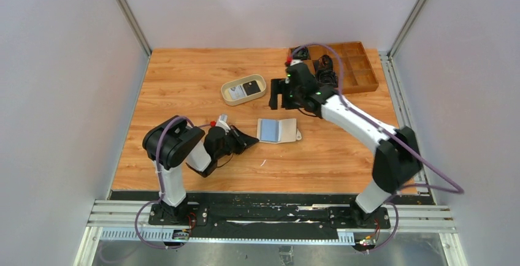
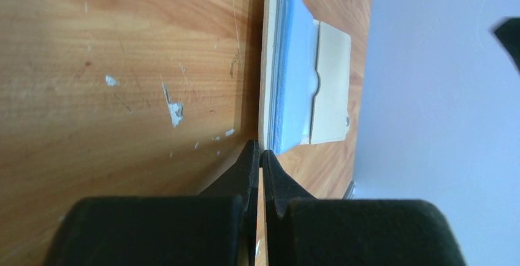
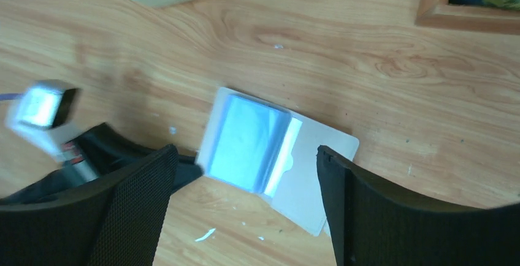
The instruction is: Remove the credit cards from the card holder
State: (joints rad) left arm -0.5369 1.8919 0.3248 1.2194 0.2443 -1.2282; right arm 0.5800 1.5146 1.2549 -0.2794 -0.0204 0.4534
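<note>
Just one card holder (image 1: 277, 130), two credit cards (image 1: 250, 87)

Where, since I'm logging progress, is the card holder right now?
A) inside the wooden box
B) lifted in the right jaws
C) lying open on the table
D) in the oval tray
C: the card holder lies spread open, flat on the table.

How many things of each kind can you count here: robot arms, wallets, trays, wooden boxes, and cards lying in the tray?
Arms: 2, the left arm and the right arm
Wallet: 1
Tray: 1
Wooden box: 1
Cards seen in the tray: 2, a black card and a light card
Total: 7
</note>
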